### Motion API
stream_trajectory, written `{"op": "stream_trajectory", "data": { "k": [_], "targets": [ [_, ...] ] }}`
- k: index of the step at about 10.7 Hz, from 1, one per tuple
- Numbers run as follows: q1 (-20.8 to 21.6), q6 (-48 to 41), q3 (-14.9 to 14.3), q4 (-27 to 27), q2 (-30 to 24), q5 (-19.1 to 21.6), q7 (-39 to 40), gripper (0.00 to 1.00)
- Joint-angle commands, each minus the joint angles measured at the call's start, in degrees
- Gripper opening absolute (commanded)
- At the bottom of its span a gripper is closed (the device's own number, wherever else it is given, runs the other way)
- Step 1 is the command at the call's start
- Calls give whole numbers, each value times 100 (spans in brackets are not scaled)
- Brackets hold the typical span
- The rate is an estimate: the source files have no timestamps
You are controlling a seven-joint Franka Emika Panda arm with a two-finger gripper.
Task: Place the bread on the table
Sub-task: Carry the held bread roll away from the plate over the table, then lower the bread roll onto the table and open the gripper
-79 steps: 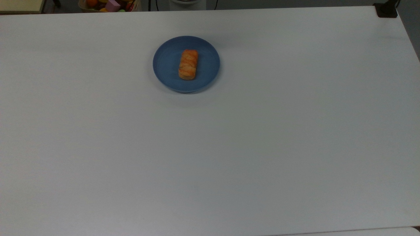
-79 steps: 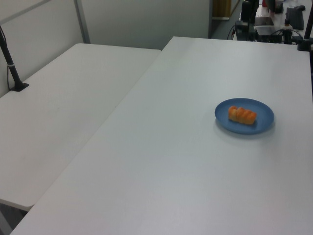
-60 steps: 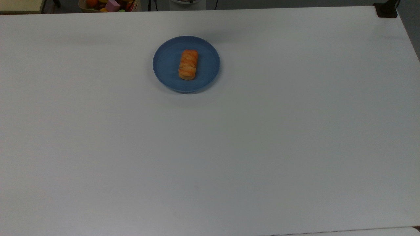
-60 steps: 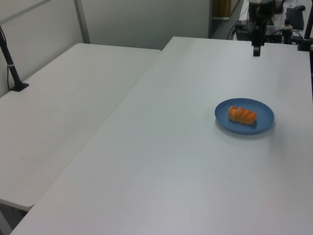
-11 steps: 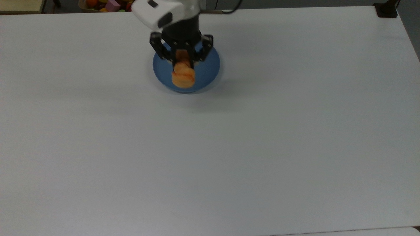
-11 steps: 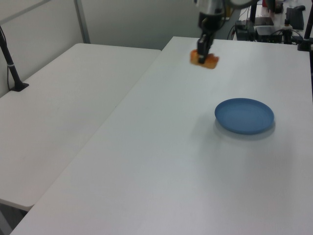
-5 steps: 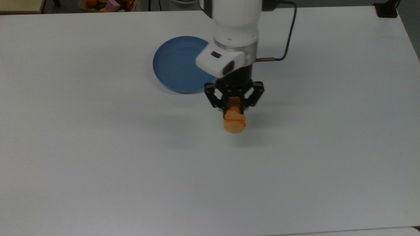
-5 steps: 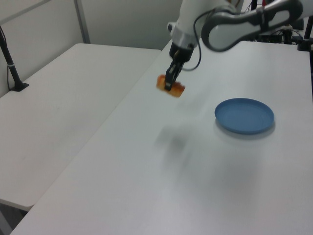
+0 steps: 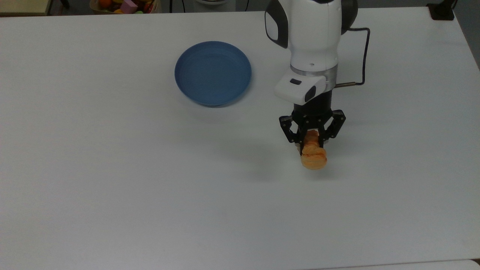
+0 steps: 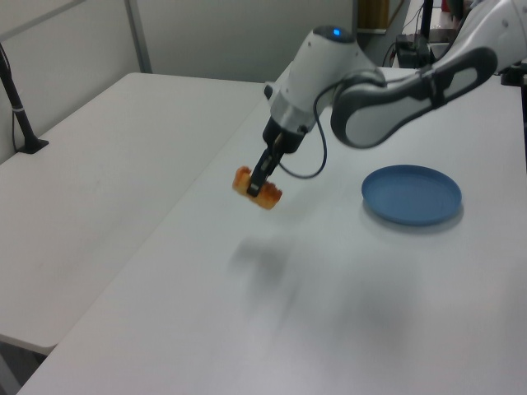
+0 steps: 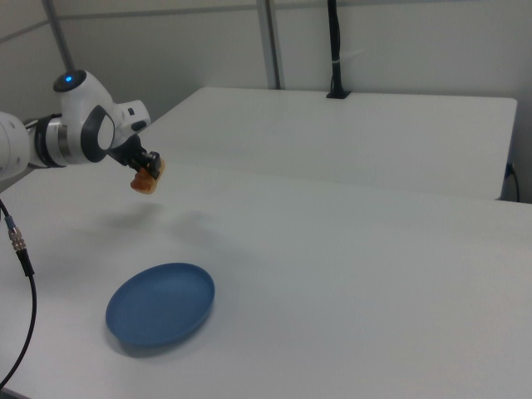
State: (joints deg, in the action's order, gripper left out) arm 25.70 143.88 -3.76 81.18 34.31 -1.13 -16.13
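The bread (image 9: 314,157) (image 10: 256,189) (image 11: 146,180), a small golden-orange loaf, hangs in the air above the white table (image 9: 150,180) (image 10: 346,296) (image 11: 357,249). My gripper (image 9: 312,143) (image 10: 258,183) (image 11: 147,170) is shut on it from above, its black fingers clamped on the loaf's middle. In the top view the loaf sits well to the right of and below the blue plate (image 9: 212,73) (image 10: 411,194) (image 11: 160,302), which has nothing on it. A faint shadow lies on the tabletop beneath the loaf.
A second white table (image 10: 99,181) (image 11: 349,133) adjoins this one. A black post (image 10: 18,107) (image 11: 334,50) stands on it. The arm's black cable (image 9: 360,56) loops beside the wrist. A bin of colourful toys (image 9: 123,5) sits beyond the table's far edge in the top view.
I picked the bread off the blue plate and lifted it. Over the last second it travelled away from the plate, rightward and downward in the top view, still held in my gripper.
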Motion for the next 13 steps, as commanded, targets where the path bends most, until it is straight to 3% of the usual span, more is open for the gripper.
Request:
{"op": "stream_trajectory", "data": {
  "k": [1,4,8,9,11,12,13],
  "targets": [
    [171,857,-63,-155,531,34,-66,43],
    [190,1492,-72,-155,883,16,-66,47],
    [190,1529,-72,-155,1051,-2,-66,53],
    [190,1529,-72,-155,1068,-2,-66,69],
    [190,1537,-72,-155,1095,-2,-66,77],
    [190,1537,-72,-155,1095,-10,-66,100],
    [198,1598,-72,-155,1095,-19,-57,100]
  ]
}}
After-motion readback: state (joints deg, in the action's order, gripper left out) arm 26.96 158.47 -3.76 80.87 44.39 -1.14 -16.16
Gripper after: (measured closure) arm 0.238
